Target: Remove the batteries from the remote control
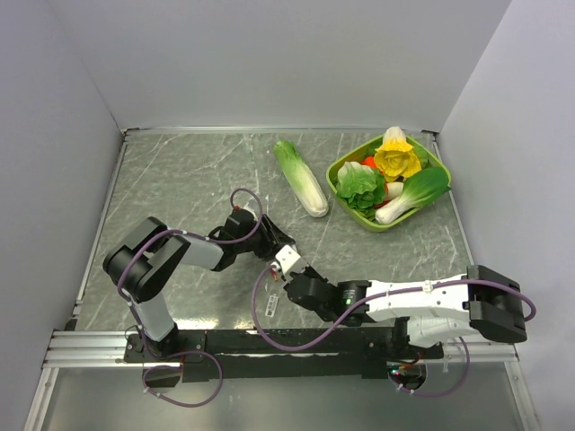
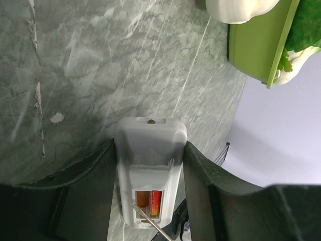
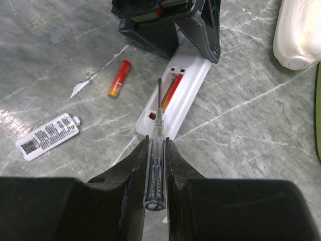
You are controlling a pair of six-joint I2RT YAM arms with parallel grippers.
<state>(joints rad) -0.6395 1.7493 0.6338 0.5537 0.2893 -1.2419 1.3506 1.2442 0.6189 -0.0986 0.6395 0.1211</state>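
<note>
The grey marbled bench (image 1: 180, 180), walled in by plain white panels, carried the work near its front edge. The left hand (image 2: 150, 155) was clamped on the remote control (image 2: 150, 135), one finger against each long side, with the open recess facing up. The right hand (image 3: 155, 143) was closed on a slim clear-handled screwdriver (image 3: 153, 175), whose tip reached into that recess.

A loose battery (image 3: 119, 78) lay on the bench just beside the remote control, on its left in the right wrist view. The flat labelled cover (image 3: 47, 135) lay farther out from the remote control on the same side. The remaining battery (image 3: 170, 89) sat in the recess, right next to the screwdriver tip.

The job looked about half done: the cover was off and one cell was out. The other cell had yet to be levered free of the remote control and dropped clear of it.
</note>
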